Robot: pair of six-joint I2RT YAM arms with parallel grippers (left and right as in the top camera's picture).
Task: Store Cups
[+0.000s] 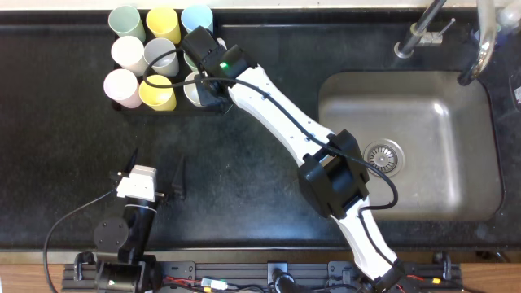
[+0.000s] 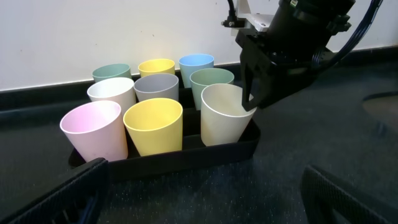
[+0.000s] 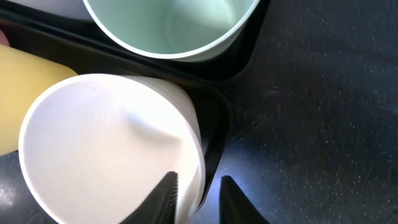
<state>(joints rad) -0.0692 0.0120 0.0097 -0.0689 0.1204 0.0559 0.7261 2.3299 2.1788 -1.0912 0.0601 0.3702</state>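
Note:
A black tray at the counter's back left holds several pastel cups in rows. The white cup leans in the tray's corner nearest the sink, beside a yellow cup and in front of a pale green cup. My right gripper is opening around the white cup's rim, one finger inside and one outside; it also shows as the right gripper and the right gripper. My left gripper hangs open and holds nothing, low over the counter in front of the tray.
A steel sink with a faucet fills the counter's right side. The right arm stretches diagonally across the middle. Dark counter lies bare between the tray and the left gripper.

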